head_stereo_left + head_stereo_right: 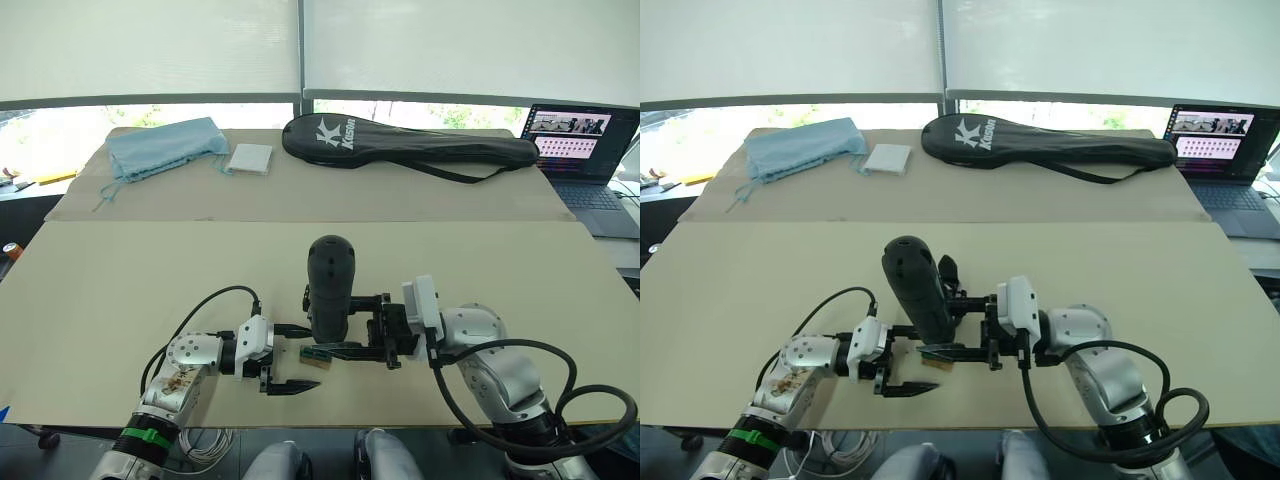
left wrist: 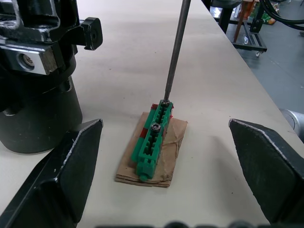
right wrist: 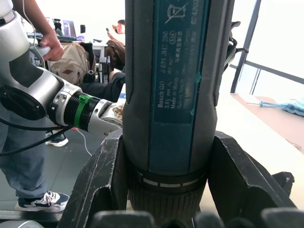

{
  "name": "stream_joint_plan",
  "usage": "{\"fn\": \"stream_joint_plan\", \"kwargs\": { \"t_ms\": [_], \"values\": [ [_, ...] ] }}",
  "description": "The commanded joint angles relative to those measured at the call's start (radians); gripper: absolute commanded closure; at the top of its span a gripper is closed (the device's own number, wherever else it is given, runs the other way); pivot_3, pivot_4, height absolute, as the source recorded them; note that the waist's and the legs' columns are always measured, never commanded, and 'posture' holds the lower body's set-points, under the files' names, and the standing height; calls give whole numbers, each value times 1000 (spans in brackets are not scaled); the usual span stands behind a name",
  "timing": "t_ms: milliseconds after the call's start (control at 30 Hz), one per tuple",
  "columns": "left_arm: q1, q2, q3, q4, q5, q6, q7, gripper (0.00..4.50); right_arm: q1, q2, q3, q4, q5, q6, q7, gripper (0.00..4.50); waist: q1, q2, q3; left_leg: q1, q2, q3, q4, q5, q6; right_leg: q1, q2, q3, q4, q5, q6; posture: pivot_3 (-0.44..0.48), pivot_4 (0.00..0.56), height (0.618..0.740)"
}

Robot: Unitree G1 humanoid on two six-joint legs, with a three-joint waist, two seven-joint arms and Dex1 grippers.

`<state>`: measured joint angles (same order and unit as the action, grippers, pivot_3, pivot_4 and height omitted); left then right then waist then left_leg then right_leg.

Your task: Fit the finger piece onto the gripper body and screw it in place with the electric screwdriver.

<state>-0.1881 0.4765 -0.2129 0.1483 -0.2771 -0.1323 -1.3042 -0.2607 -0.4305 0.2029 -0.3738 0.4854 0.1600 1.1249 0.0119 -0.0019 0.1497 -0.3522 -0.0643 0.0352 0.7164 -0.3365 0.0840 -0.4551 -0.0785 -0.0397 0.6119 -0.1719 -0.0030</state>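
Screwdriver work is what I see: my right gripper [image 1: 385, 335] has its two black fingers clamped on either side of the electric screwdriver [image 1: 330, 285], which stands roughly upright near the front middle of the table [image 1: 120, 270]. In the right wrist view the fingers [image 3: 99, 185] press against the tool's dark barrel just above its collar, with the printed blue label facing the camera. The thin metal bit [image 2: 175, 50] comes down onto the far end of a small green block [image 2: 153, 142], its tip resting on a screw head there; a second screw head sits further along the block. That block lies on a scrap of brown paper [image 2: 168, 159] flat on the table. My left gripper [image 1: 290, 360] is spread wide and holds nothing; its fingers [image 2: 61, 175] stand either side of the green block without touching it. Just beside the block I see the gripper body [image 2: 40, 71], a black blocky mechanism on a rounded base, standing on the table. I cannot pick out the finger piece with any certainty. Across the back of the table lie a black racket bag [image 1: 400, 145], a blue cloth [image 1: 165, 145] and a small white pad [image 1: 248, 158], with a laptop [image 1: 585, 150] open at the far right. A person's legs [image 3: 23, 156] show beyond the table edge in the right wrist view.
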Motion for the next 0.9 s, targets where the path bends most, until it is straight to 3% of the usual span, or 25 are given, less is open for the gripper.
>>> {"fn": "stream_joint_plan", "kwargs": {
  "t_ms": [33, 900],
  "values": [
    [30, -2, -31, 33, 18, 17, -2, 0, -5, -1, -22, -42, 37, -15, -3, 2582, 0, 0, 0, 0, 0, 0, 0, 0, 0, 0, 0, 0, 0, 0, 0, 0, 150, 740],
    [35, 2, -28, 28, 16, 18, -1, 0, -4, -3, 7, -15, 19, -2, -16, 2582, 0, 0, 0, 0, 0, 0, 0, 0, 0, 0, 0, 0, 0, 0, 0, 0, 150, 740]
  ]
}}
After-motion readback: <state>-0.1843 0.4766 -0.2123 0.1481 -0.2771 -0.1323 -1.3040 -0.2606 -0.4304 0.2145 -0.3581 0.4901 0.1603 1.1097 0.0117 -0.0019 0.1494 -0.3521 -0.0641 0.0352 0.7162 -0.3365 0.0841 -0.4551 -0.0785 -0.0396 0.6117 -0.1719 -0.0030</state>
